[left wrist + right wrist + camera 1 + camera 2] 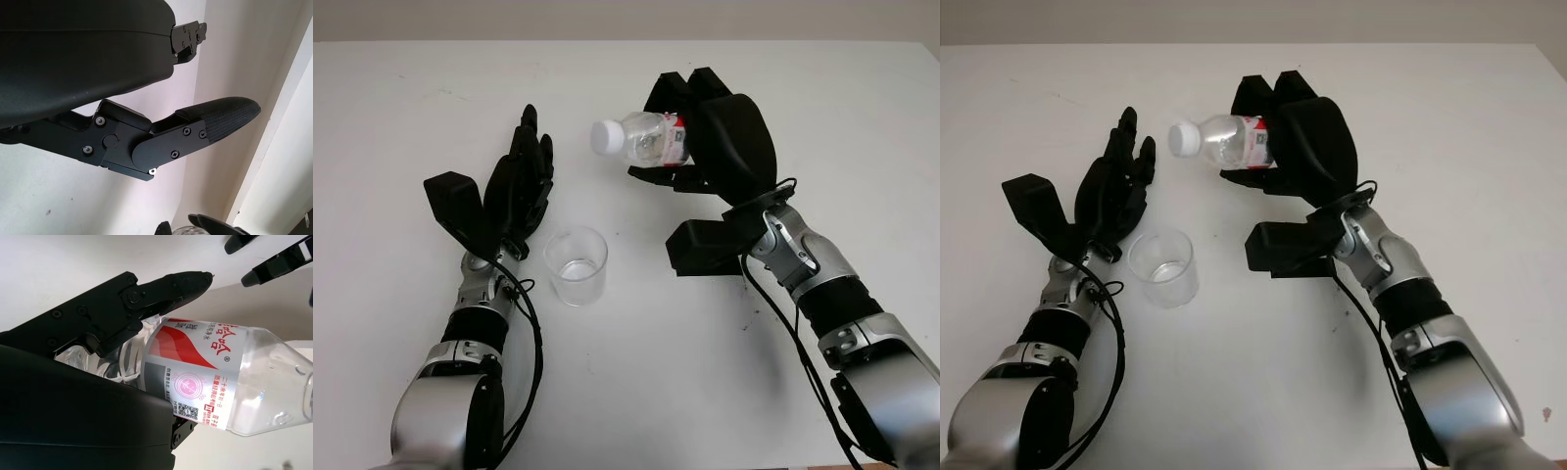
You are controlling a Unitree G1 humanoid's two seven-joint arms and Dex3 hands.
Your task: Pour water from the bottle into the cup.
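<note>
the right hand (690, 137) is clenched around the bottle (641, 139), fingers (161, 291) wrapped over its crumpled body just behind the red-and-white label. it holds the bottle lifted off the white table (431, 88) and tipped onto its side, neck pointing toward the robot's left. the white cap (606, 135) looks to be on the mouth, so nothing can run out as things stand.

outward from there, the cup (577, 265) — a clear tumbler — stands upright on the table, nearer the robot than the bottle's mouth and not under it. it seems empty or nearly so, though a thin film of water at the bottom can't be ruled out.

the left hand (514, 186) is released, holding nothing, raised just beside the cup on its left.

by my reading the grasp and lift are done; left to do are clearing the cap, bringing the mouth over the cup, and the pour itself.
</note>
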